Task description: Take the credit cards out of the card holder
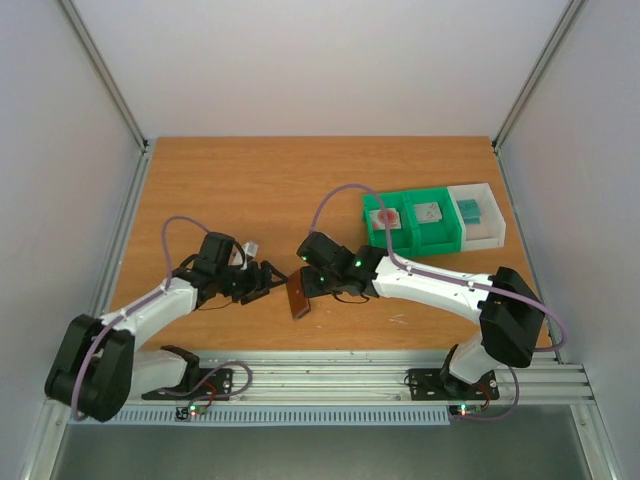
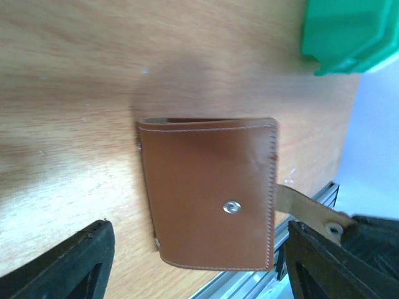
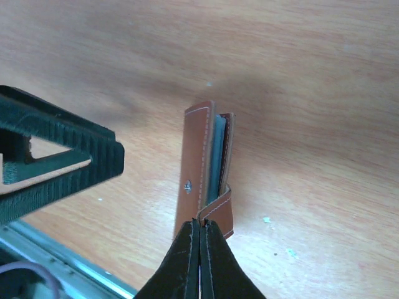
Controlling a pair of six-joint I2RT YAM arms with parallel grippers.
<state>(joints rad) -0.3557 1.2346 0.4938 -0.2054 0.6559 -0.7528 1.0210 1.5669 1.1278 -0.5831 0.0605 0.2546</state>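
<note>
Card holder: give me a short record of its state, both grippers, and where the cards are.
card holder: folded, held in the air
tab: unsnapped
right gripper: shut on the tab
left gripper: open, pointed at the holder
pink card: green bin
grey card: second green bin
teal card: white bin

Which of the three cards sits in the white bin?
The teal card, alone in the white bin; the red-blotted card and the grey card lie in green bins.

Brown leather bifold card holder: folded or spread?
Folded: the brown leather card holder is held in the air, both flaps close together with a thin blue-grey gap; the right gripper pinches its unsnapped tab.
</note>
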